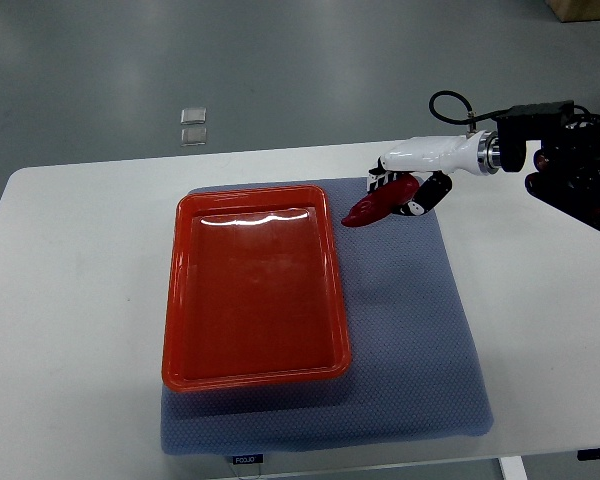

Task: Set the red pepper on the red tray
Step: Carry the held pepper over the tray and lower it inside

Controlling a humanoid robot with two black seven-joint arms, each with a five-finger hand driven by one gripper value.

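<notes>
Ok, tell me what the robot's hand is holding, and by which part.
The right hand holds the red pepper by its upper right end; its pointed tip sticks out lower left, toward the red tray.

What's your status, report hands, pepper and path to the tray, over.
Right hand shut on glossy red pepper, above the blue mat's far edge. Left hand out of view. Red plastic tray holds nothing. Nothing between pepper and tray.

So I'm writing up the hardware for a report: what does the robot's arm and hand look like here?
Only the right arm shows. The right robot hand has a glossy white shell over black finger segments. A silver ring joins it to a boxy black forearm, and a black cable loops above the wrist.
</notes>
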